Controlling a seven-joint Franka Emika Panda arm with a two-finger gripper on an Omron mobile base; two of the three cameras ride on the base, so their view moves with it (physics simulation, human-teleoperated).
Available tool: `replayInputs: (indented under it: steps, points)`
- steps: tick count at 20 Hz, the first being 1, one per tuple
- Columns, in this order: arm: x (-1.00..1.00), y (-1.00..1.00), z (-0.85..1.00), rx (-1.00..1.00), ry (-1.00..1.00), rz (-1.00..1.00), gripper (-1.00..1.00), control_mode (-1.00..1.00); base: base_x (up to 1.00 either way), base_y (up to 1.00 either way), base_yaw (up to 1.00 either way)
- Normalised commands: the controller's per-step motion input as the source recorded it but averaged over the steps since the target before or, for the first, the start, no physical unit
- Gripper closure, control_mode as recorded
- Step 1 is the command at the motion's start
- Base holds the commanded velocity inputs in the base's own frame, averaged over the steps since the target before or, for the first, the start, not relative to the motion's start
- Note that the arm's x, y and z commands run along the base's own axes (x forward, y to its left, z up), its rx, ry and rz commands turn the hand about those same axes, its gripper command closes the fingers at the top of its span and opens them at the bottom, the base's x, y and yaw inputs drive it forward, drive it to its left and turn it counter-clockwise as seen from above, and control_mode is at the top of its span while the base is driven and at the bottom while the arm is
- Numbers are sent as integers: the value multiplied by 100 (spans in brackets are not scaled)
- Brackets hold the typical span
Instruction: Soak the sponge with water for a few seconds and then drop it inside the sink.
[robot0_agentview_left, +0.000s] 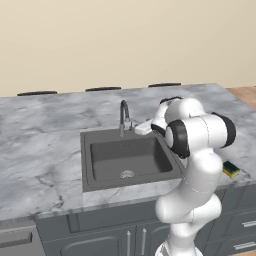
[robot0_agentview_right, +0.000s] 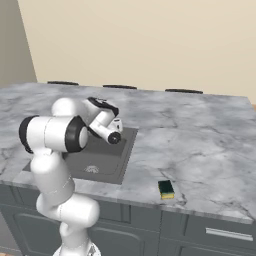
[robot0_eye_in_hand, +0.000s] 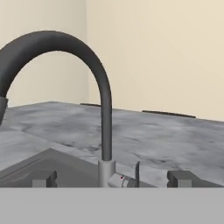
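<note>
The sponge (robot0_agentview_left: 231, 169), a yellow block with a dark green top, lies on the marble counter near its front edge, right of the sink (robot0_agentview_left: 87, 165); it also lies there in the right base view (robot0_agentview_right: 166, 189). My gripper (robot0_agentview_left: 139, 129) hovers at the sink's back right corner, close to the dark gooseneck faucet (robot0_agentview_left: 123, 116). In the hand view the gripper (robot0_eye_in_hand: 112, 179) is open, and the faucet's base and small lever (robot0_eye_in_hand: 131, 176) sit between the fingertips (robot0_eye_in_hand: 44, 178) but farther off. Nothing is held. Water is out of view.
The dark grey basin has a round metal drain (robot0_agentview_left: 127, 174). Marble counter (robot0_agentview_left: 40, 150) spreads to the left and behind the sink. Drawer and cabinet fronts (robot0_agentview_right: 220, 232) run below the counter edge. My own arm hides part of the basin in the right base view.
</note>
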Motion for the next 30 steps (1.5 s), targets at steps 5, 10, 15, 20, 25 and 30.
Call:
replayInputs:
  steps: [5,10,15,20,25,30]
  points:
    - [18,0,-12,0,0,0,-100,-100,0,0,0]
    - [15,5,-14,0,0,0,-100,-100,0,0,0]
    - [15,14,-15,0,0,0,-100,-100,0,0,0]
    - [18,5,-15,0,0,0,-100,-100,0,0,0]
    - [30,0,-20,0,0,0,-100,-100,0,0,0]
    - [33,0,-26,0,0,0,-100,-100,0,0,0]
